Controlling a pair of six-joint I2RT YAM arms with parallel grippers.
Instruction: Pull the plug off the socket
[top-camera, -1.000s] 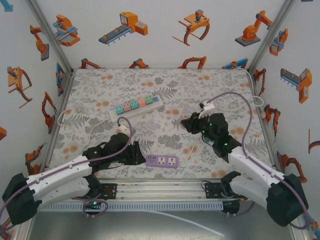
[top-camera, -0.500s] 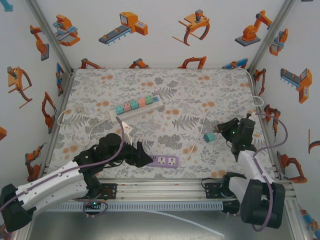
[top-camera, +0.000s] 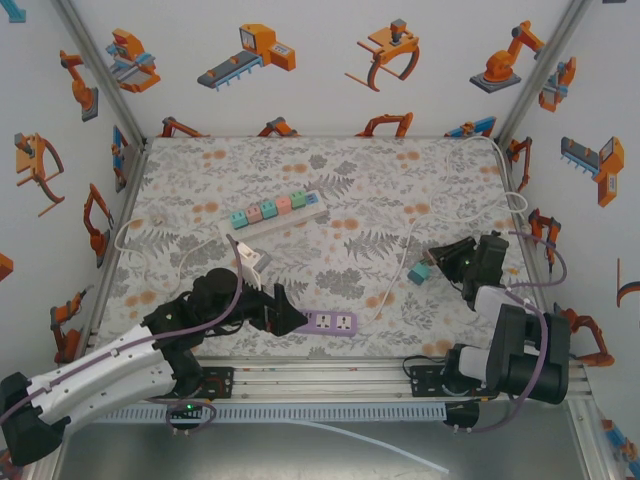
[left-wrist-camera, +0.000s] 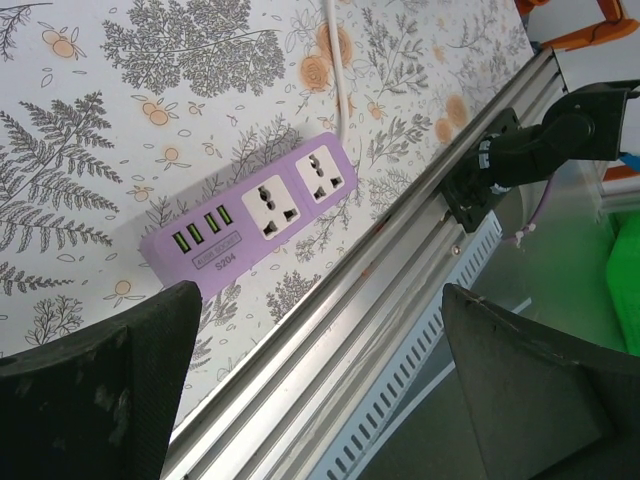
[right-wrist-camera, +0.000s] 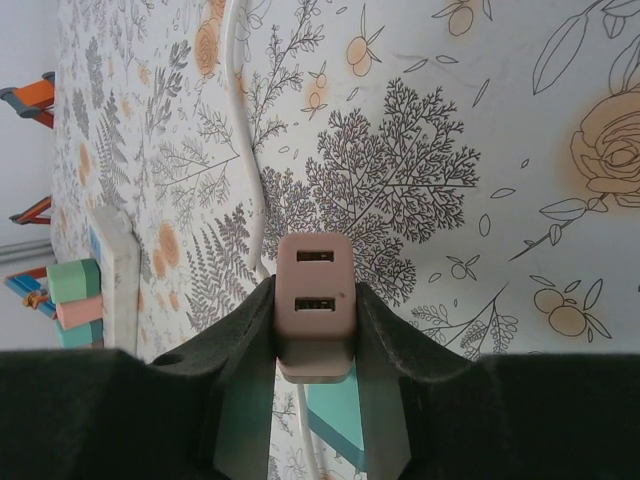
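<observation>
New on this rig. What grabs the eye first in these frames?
On the right of the top view, the right gripper is clamped on a two-port USB charger plug, held clear of any socket. At the near edge lies a purple power strip with both sockets vacant, and the open left gripper is at its left end. Farther back sits a white power strip carrying a row of pastel plugs.

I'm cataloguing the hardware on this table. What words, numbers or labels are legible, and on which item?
"S204": on the purple power strip, under its green USB ports.
Small line above "S204" on the same strip: too blurred to read.
Pink USB charger between the right fingers: no text seen.
White strip: no text legible.
</observation>
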